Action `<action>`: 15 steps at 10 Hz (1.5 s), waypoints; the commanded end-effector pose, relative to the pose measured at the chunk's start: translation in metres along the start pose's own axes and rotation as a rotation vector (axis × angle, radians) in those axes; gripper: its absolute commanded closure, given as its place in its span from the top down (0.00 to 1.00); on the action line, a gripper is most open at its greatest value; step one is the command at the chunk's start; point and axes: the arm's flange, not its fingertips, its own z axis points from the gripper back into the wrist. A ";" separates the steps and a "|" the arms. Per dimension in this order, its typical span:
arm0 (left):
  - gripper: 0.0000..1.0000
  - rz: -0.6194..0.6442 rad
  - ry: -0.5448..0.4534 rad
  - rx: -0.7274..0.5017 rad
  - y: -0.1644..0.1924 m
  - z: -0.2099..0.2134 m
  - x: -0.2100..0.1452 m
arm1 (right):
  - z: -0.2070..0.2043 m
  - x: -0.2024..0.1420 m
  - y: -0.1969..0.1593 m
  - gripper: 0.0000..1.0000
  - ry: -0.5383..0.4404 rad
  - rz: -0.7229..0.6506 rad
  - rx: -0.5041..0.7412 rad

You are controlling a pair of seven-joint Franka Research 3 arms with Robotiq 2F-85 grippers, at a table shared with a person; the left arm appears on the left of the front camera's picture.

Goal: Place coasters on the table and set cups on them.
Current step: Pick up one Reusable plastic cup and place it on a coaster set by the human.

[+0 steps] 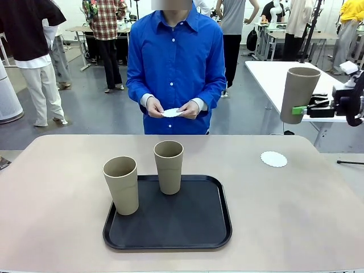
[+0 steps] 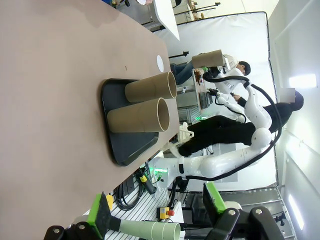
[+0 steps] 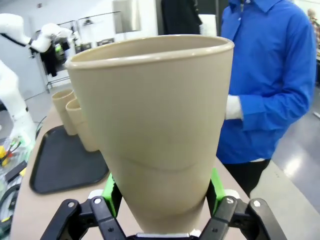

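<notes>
Cups (image 1: 120, 185) look light, stiff and smooth, we judge: two stand on the tray (image 1: 199, 227) beyond our left claw (image 2: 156, 207), spread and empty; a coaster (image 1: 273, 158) lies below-left of our right claw (image 1: 300, 110), clamped low on the third cup (image 1: 300, 85), a sound hold.

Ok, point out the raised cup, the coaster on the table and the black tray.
raised cup (image 1: 299, 91), front view, middle of its side wall.
tabletop coaster (image 1: 273, 158), front view, its centre.
black tray (image 1: 193, 219), front view, bare floor near its front.
</notes>
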 end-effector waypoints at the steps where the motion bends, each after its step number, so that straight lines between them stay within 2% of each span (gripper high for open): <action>1: 1.00 -0.004 -0.002 -0.005 -0.001 0.002 -0.001 | 0.003 -0.009 -0.028 0.81 0.011 0.021 0.061; 5: 1.00 -0.004 -0.002 -0.005 -0.001 0.002 -0.001 | -0.006 -0.053 -0.052 0.81 0.007 -0.008 0.144; 10: 1.00 -0.004 -0.002 -0.005 -0.001 0.002 -0.001 | -0.015 -0.110 -0.058 0.81 0.007 0.000 0.206; 15: 1.00 -0.004 -0.002 -0.005 -0.001 0.002 -0.001 | -0.041 -0.140 -0.072 0.81 0.014 -0.043 0.216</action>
